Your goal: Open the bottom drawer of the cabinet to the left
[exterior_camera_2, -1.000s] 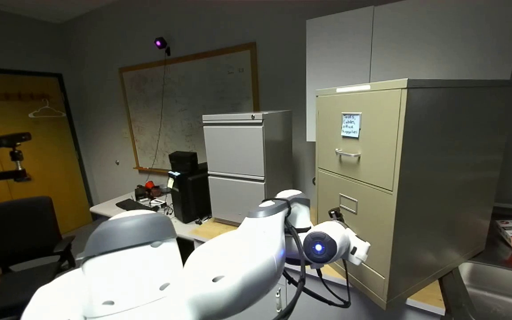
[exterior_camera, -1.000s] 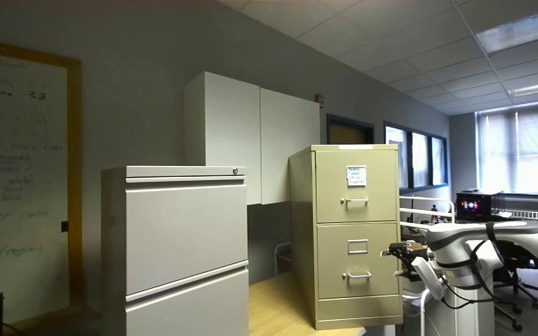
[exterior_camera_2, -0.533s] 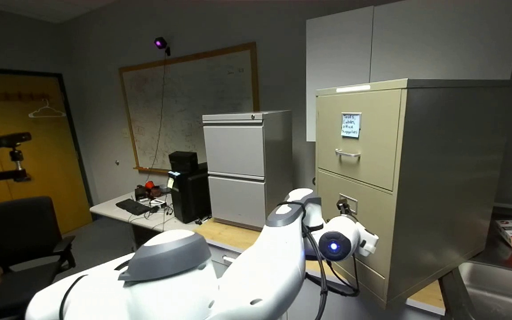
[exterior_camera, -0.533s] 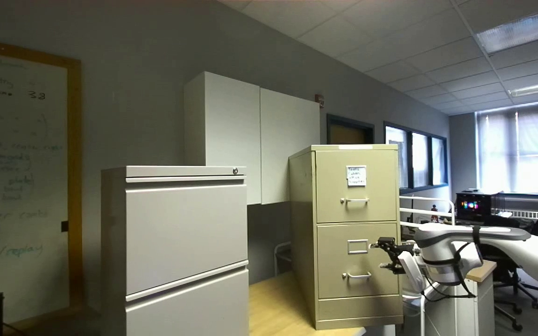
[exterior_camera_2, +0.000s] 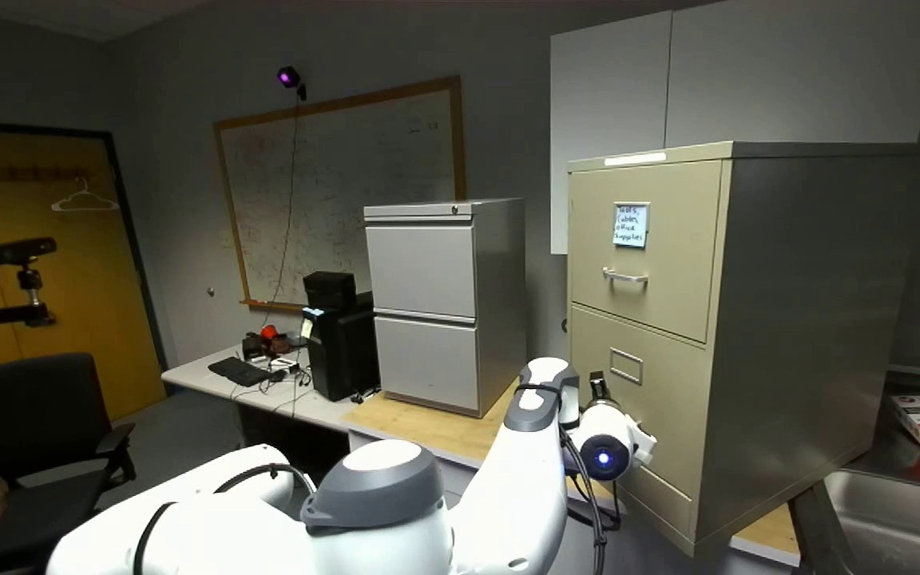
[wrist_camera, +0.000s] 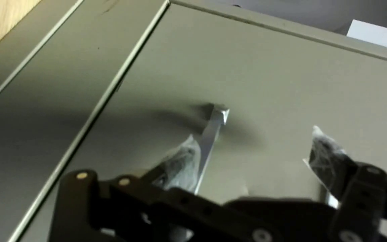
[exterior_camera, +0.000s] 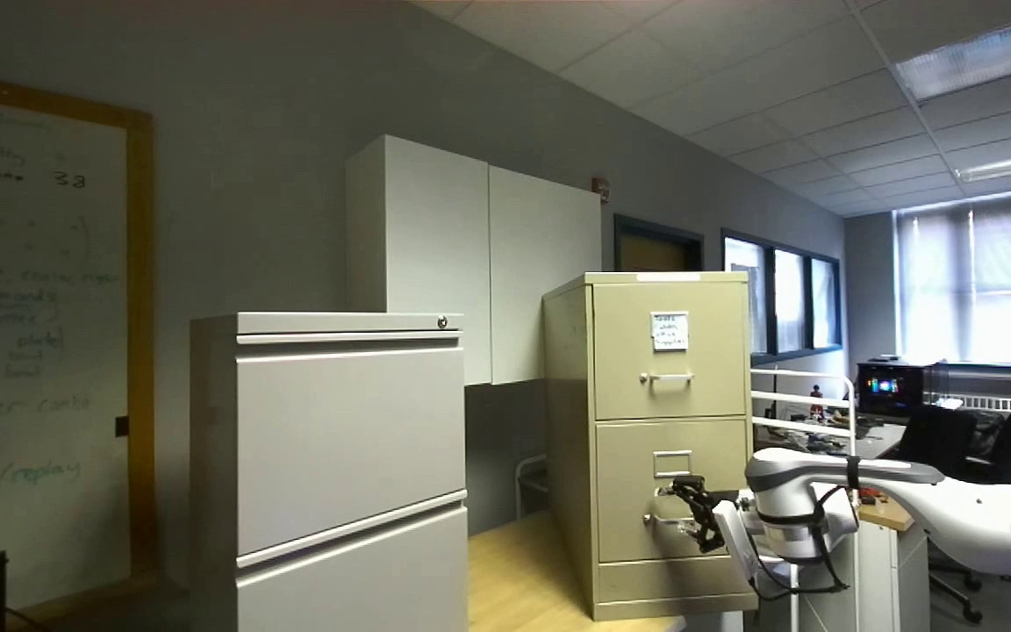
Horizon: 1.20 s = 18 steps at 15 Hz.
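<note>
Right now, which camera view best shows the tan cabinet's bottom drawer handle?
The wrist view: the handle looks largest, though the gripper covers part. In exterior views, the handle is either small and partly covered, or mostly if not wholly hidden behind the arm.

The left cabinet [exterior_camera_2: 422,267] and right cabinet [exterior_camera_2: 735,315] are standing on the worktop [exterior_camera_2: 430,426], a wall cupboard [exterior_camera_2: 612,120] hanging behind the right one. In an exterior view, a computer tower [exterior_camera_2: 346,355] is standing farther left, a sink [exterior_camera_2: 891,511] lying farther right.

The white arm [exterior_camera_2: 512,503] has grey caps [exterior_camera_2: 376,505], black cables [exterior_camera_2: 600,541] and a blue light [exterior_camera_2: 604,458], its black gripper [wrist_camera: 252,144] showing brass-coloured screws [wrist_camera: 82,175] and whitish translucent fingertips [wrist_camera: 184,164].
</note>
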Each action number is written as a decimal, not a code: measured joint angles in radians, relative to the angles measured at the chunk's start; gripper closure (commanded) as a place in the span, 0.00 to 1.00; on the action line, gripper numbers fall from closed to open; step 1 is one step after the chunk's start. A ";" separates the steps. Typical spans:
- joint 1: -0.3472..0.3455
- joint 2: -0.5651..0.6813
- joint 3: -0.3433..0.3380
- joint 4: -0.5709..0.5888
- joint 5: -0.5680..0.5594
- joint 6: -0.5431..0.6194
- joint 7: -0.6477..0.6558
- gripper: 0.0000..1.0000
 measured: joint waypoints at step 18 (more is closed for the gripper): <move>0.004 -0.015 -0.068 0.130 -0.005 -0.132 0.065 0.27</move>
